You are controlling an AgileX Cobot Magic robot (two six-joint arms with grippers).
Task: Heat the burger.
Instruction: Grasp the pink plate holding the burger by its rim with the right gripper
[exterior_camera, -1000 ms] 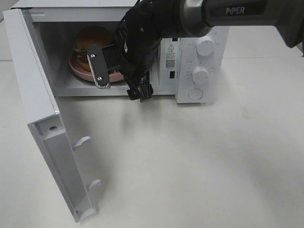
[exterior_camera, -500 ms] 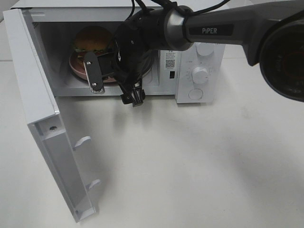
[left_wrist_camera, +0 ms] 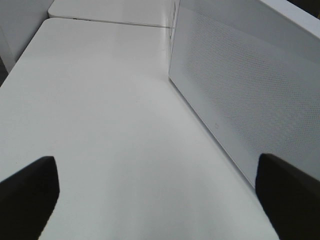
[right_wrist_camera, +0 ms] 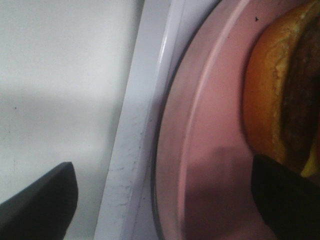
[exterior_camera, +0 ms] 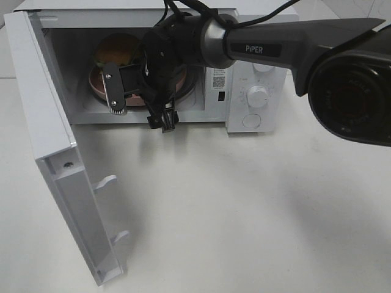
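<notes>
The burger (exterior_camera: 116,49) lies on a round pink plate (exterior_camera: 96,85) inside the open microwave (exterior_camera: 256,36). My right gripper (exterior_camera: 137,105) hangs at the oven's mouth, open, one finger in front of the plate and the other at the sill. In the right wrist view the table, the oven's sill and the plate's rim fill the space between the wide-apart fingertips (right_wrist_camera: 35,200) of the right gripper (right_wrist_camera: 165,205). My left gripper (left_wrist_camera: 160,200) is open above bare table beside the door's outer face (left_wrist_camera: 240,90). It does not show in the high view.
The microwave door (exterior_camera: 43,122) is swung fully open to the left and reaches toward the table's front edge. Two knobs (exterior_camera: 258,96) and a button sit on the control panel at the right. The right arm (exterior_camera: 275,46) crosses above the oven's top.
The right gripper has moved left and deeper into the oven's mouth, nearer the plate. Burger, plate and door have stayed put.
</notes>
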